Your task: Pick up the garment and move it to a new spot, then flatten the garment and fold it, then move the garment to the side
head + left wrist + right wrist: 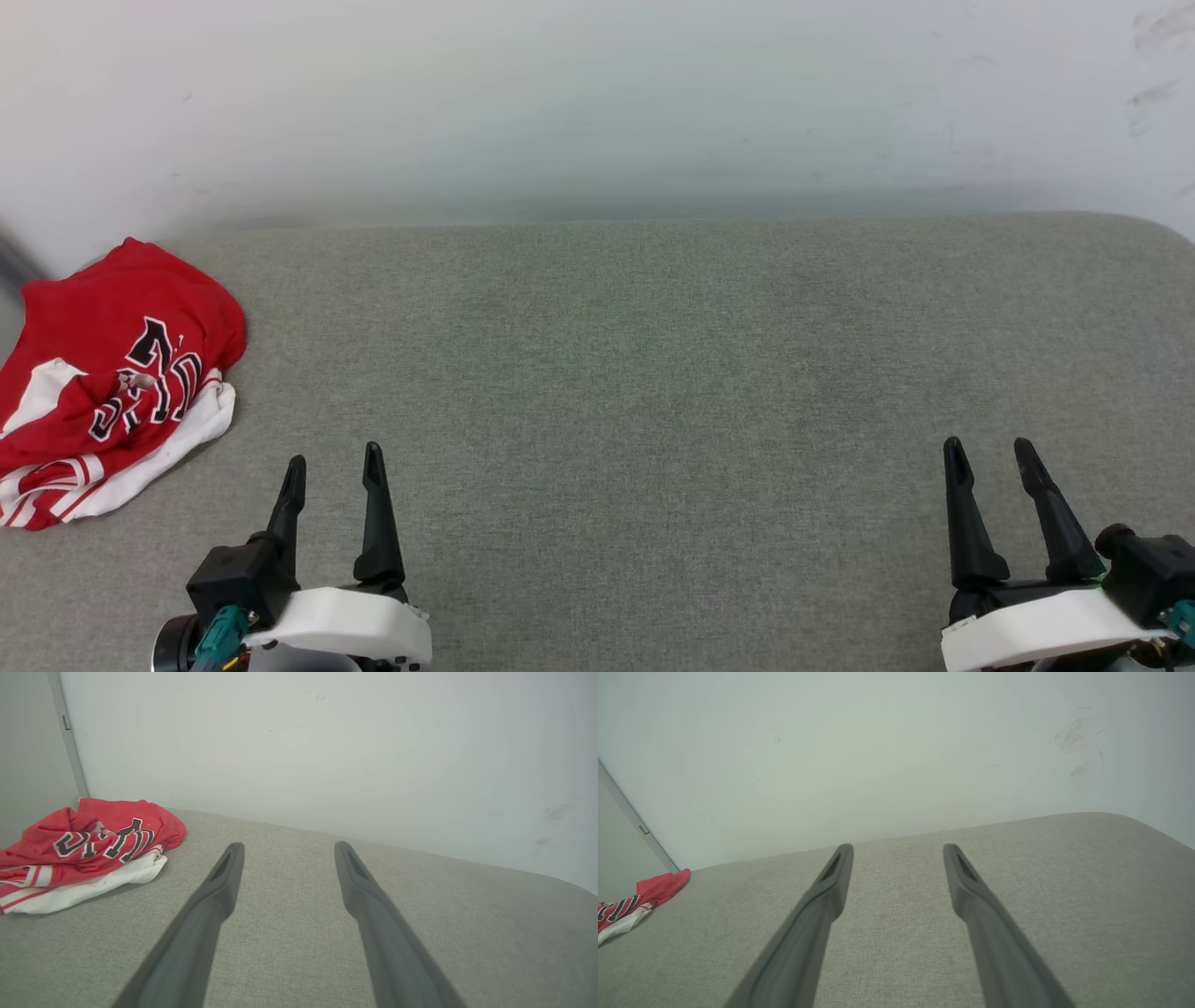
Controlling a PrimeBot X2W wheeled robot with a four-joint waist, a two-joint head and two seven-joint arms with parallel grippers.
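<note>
Garment (112,373) sits in a crumpled heap at the far-L corner of the grey fabric-covered worktop (653,373), close to the pale wall (597,93). Its L side is cut off by the head view's edge. It's bunched, not spread, so can't tell which way neck or hem points. The heap's long axis runs approx near-to-far, leaning a bit. The far end is plain red fabric by the wall. The near end is red-and-white stripe trim (42,490) at the near-L. White fabric (177,434) sticks out along the near-R edge, lying on the worktop under the red layer.

Writing: black lettering (154,373) w/ white outline on the top red layer, turned sideways to the head cam and broken by creases. Chunky strokes show, but no whole word or number reads clearly.

Arms: both low at the near edge, w/ white wrist housings (345,621) at the bottom of the head view. L fingers (378,523) and R fingers (963,513) point fwd toward the wall.

L fingers are spread apart w/ nothing btwn them. In the L wrist view these fingers (217,896) slope over bare worktop. The garment (93,849) is ahead and to their L, near but not touching.

R fingers (822,896) are likewise spread, holding nothing, over bare worktop on the R side. They're well apart from the garment (630,900), which shows at the L edge of the R wrist view.
</note>
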